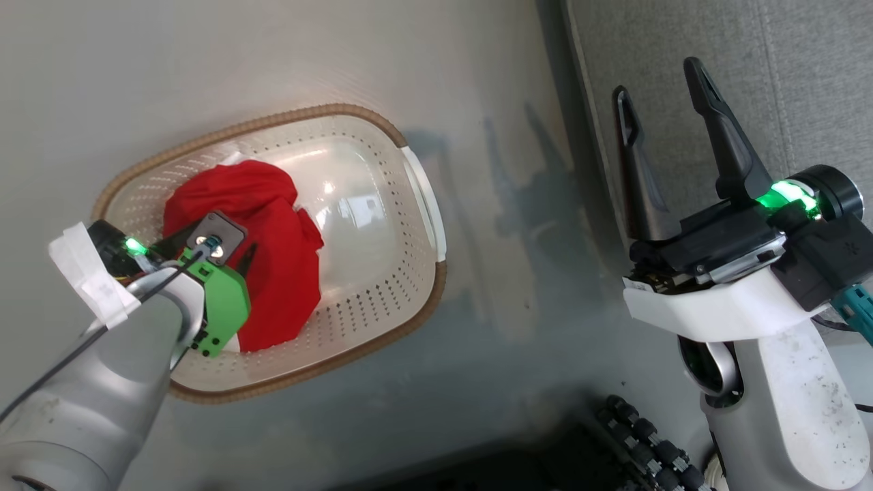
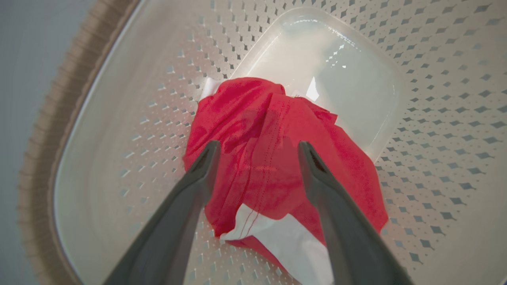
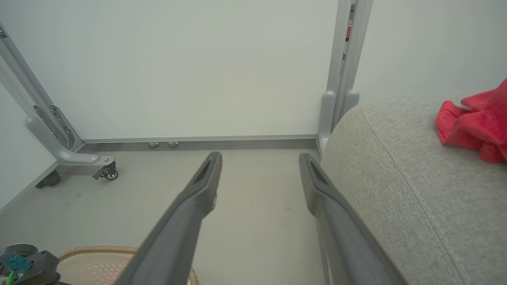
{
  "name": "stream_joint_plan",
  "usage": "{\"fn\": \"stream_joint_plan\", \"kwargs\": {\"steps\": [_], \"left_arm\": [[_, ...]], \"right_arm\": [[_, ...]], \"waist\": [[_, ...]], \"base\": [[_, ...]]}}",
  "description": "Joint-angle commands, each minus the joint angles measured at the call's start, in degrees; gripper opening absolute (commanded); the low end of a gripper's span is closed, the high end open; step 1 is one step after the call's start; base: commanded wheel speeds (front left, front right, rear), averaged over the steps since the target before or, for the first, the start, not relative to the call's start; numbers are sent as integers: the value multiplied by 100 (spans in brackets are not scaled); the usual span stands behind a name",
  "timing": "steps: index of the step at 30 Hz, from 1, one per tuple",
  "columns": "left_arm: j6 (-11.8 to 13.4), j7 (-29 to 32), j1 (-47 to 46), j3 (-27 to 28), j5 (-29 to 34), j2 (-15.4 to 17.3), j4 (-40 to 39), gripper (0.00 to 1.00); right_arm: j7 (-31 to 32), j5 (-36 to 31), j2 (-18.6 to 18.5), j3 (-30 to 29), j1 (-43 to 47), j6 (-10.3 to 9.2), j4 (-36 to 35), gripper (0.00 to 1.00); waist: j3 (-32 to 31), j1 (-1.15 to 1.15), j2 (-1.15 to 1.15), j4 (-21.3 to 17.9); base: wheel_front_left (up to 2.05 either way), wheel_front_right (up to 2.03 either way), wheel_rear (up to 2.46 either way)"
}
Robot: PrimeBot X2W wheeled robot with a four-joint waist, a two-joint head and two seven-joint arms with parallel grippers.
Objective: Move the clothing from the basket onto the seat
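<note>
Floor (image 1: 273, 54): grey and glossy; we see the basket standing on it, near the seat but apart from it.
Seat (image 3: 400, 186): light-grey cushion with stitched seams; a red garment (image 3: 477, 124) lies on top.
Basket (image 1: 382, 300): cream, perforated, brown rim.
Clothing (image 2: 253, 118): red bundle with white trim, inside the basket, bunched toward one end.
Left gripper (image 2: 257, 145): jaws open, straddling the bundle; we cannot tell if they touch it.
Right gripper (image 1: 656, 78): jaws open, empty, beside the seat's edge.

Bright, even light; glare inside the basket (image 1: 382, 300).
</note>
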Motion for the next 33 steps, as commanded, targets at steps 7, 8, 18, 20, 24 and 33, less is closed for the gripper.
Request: {"fn": "stream_joint_plan", "kwargs": {"steps": [7,8,18,20,24,33], "left_arm": [[8,280,-469,-443,-130,152,312,100],[8,298,-503,-502,-127,160,332,100],[8,718,-832,-1040,-108,148,547,100],[8,775,-877,-1074,-151,124,572,100],[8,901,-921,-1174,-117,52,609,100],[8,1254,-977,-1307,83,-125,692,37]], "right_arm": [[-7,16,-9,18,-108,-6,-238,100],[-7,19,-8,21,-107,-6,-262,100],[-7,-36,-9,15,-11,-6,-534,100],[-7,-66,-9,2,32,-6,-603,100],[-7,-135,-9,-9,129,-6,-744,100],[-7,-237,-9,-23,320,-6,-934,100]], "waist": [[691,-1,48,-194],[728,-1,48,-199],[1073,-1,48,-233],[1132,-1,48,-227],[1226,-1,48,-214],[1332,-1,48,-200]], "base": [[0,0,0],[0,0,0],[0,0,0],[0,0,0],[0,0,0],[0,0,0]]}}
